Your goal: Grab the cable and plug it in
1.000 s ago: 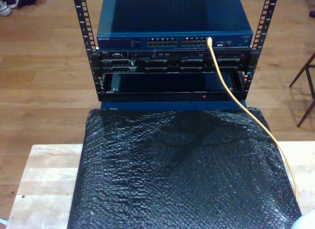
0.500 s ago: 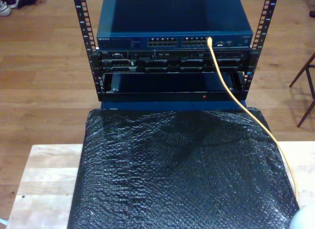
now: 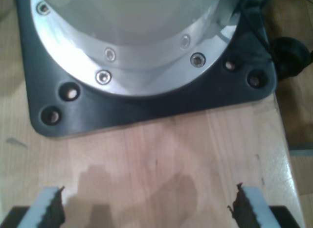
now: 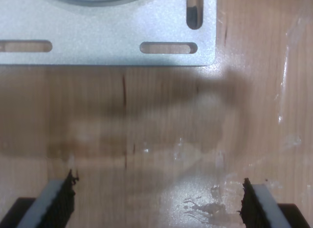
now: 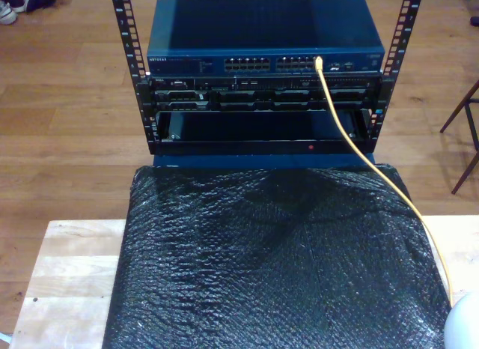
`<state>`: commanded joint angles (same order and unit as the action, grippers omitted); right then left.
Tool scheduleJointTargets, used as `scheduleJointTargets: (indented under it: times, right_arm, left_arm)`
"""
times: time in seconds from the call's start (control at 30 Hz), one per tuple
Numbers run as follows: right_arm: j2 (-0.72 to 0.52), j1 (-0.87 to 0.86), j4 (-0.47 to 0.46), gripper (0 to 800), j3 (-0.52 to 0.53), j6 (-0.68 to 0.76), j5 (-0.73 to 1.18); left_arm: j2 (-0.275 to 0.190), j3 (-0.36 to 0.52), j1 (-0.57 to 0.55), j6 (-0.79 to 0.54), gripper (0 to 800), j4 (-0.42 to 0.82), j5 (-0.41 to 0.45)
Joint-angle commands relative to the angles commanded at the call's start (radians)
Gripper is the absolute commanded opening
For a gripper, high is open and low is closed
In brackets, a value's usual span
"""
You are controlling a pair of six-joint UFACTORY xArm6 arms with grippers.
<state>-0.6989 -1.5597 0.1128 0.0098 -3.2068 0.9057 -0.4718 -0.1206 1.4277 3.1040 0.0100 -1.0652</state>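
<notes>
The yellow-orange cable (image 5: 352,143) runs from a port on the blue network switch (image 5: 266,34) down over the rack front. It then follows the black sheet's edge toward the exterior view's lower right. Its tip (image 5: 318,62) sits in the switch's port row. My first gripper (image 3: 149,211) is open over bare wood, its fingers (image 3: 49,208) wide apart, facing a black base plate (image 3: 146,105). My second gripper (image 4: 157,203) is open too, above wood, near a slotted aluminium plate (image 4: 107,32). Nothing lies between either pair of jaws.
The switch sits in a black rack (image 5: 262,102) on the wooden floor beyond the table. A black bubble-wrap sheet (image 5: 269,266) covers most of the light wooden table (image 5: 67,274). A white arm part (image 5: 464,323) shows at the exterior view's lower right corner.
The white arm part at the exterior view's lower right corner has come a little further into the picture. The cable and switch have not moved.
</notes>
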Motion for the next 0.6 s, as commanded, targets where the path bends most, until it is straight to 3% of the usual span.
scheduleJointTargets:
  times: [0.6]
  right_arm:
    - [-0.008, -0.002, -0.003, 800, 0.011, 0.0, -0.034]
  left_arm:
    - [0.0, 0.0, 0.0, 0.0, 800, -0.002, 0.0]
